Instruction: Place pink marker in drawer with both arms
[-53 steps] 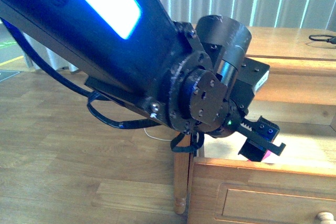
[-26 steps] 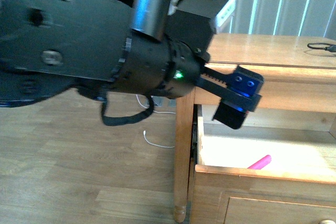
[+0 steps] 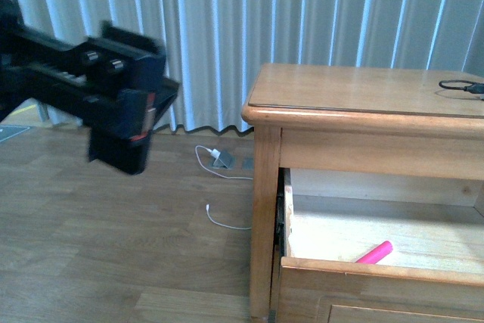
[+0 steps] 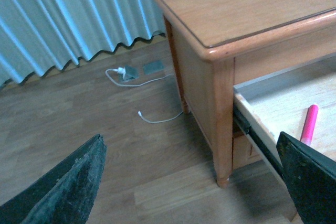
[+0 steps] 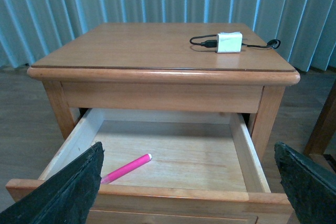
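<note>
The wooden chest point(image 5: 157, 45) stood before me, its top drawer point(image 5: 242, 148) open. My left gripper point(image 4: 186, 182) hung beside the chest and my right gripper point(image 5: 184, 190) faced the drawer, both spread wide. The pink marker point(image 5: 126, 168) lay inside, near the front wall.
</note>
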You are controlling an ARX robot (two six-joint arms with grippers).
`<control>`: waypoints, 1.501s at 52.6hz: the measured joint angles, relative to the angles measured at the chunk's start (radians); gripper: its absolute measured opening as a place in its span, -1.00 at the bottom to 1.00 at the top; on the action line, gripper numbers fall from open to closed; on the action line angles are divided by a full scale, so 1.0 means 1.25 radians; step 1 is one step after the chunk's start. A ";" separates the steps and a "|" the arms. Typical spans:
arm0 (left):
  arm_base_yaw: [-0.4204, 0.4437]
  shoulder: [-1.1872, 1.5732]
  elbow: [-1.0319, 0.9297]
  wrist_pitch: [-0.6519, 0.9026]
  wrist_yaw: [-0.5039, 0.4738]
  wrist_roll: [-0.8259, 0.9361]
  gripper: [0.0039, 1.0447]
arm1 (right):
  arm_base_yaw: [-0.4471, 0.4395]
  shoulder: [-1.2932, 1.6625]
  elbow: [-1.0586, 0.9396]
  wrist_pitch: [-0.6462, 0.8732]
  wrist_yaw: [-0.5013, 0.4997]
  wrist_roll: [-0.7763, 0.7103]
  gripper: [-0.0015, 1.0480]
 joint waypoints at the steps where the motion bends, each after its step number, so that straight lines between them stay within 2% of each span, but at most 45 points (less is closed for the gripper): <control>1: 0.004 -0.021 -0.015 -0.006 -0.005 -0.005 0.89 | 0.000 0.000 0.000 0.000 0.000 0.000 0.84; 12: 0.051 -0.280 -0.175 -0.128 -0.045 -0.076 0.89 | 0.000 0.000 0.000 0.000 0.000 0.000 0.84; 21: 0.146 -0.497 -0.275 -0.263 -0.038 -0.157 0.89 | 0.000 0.000 0.000 0.000 0.000 0.000 0.84; 39: 0.161 -0.527 -0.289 -0.269 -0.033 -0.191 0.89 | 0.000 0.000 0.000 0.000 0.000 0.000 0.84; 41: 0.161 -0.534 -0.306 -0.224 -0.056 -0.186 0.78 | 0.000 0.000 0.000 0.000 0.000 0.000 0.84; 45: 0.176 -0.555 -0.344 -0.153 -0.053 -0.182 0.50 | 0.000 0.000 0.000 0.000 0.000 0.000 0.84; 53: 0.214 -0.602 -0.376 -0.154 -0.021 -0.180 -0.05 | 0.000 0.000 0.000 0.000 0.000 0.000 0.84; 56: 0.262 -0.621 -0.385 -0.166 0.052 -0.179 -0.27 | 0.000 0.000 0.000 0.000 0.000 0.000 0.84; 58: 0.288 -0.631 -0.391 -0.170 0.072 -0.178 -0.39 | 0.000 0.000 0.000 0.000 0.000 0.000 0.84; 65: 0.314 -0.668 -0.407 -0.188 0.078 -0.179 -0.94 | 0.000 0.000 0.000 0.000 0.000 0.000 0.84; 79: 0.315 -0.727 -0.435 -0.211 0.080 -0.176 -0.93 | 0.000 0.000 0.000 0.000 0.000 0.000 0.84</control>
